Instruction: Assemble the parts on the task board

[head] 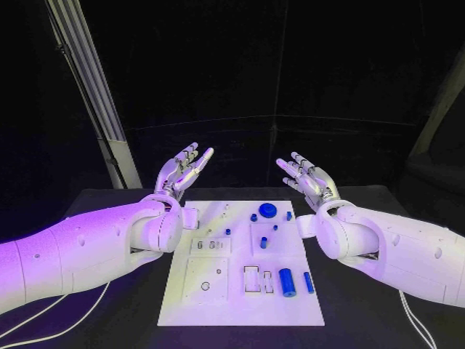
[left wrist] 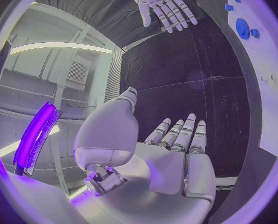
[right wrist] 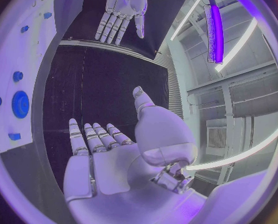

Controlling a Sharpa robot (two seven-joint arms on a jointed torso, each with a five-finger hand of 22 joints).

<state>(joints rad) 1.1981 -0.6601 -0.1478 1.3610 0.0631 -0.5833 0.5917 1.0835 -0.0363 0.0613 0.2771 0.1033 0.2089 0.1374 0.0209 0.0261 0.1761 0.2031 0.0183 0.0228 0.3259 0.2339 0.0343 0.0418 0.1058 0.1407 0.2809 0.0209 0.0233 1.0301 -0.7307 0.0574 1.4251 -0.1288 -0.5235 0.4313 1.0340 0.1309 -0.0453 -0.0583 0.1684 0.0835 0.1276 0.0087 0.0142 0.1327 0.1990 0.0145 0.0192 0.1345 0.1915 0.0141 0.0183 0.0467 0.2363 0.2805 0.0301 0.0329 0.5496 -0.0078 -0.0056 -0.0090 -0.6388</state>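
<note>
The white task board [head: 191, 302] lies in the middle of the black table. Several blue parts lie on it: a round disc [head: 267, 209] near the far edge, a thick cylinder [head: 287, 282] and a thinner peg [head: 308, 282] near the front right. My left hand [head: 184, 168] is raised above the board's far left corner, fingers straight and apart, holding nothing. My right hand [head: 308, 177] is raised above the far right corner, also spread and holding nothing. The left wrist view shows my left hand [left wrist: 176, 157] with the right hand [left wrist: 159, 2] beyond; the right wrist view shows my right hand [right wrist: 104, 154] and the blue disc [right wrist: 20, 104].
Several empty slots and small holes mark the board's left half [head: 206, 245]. A pale upright post [head: 96, 102] stands behind the table's far left corner. Cables [head: 44, 316] run over the table under both arms.
</note>
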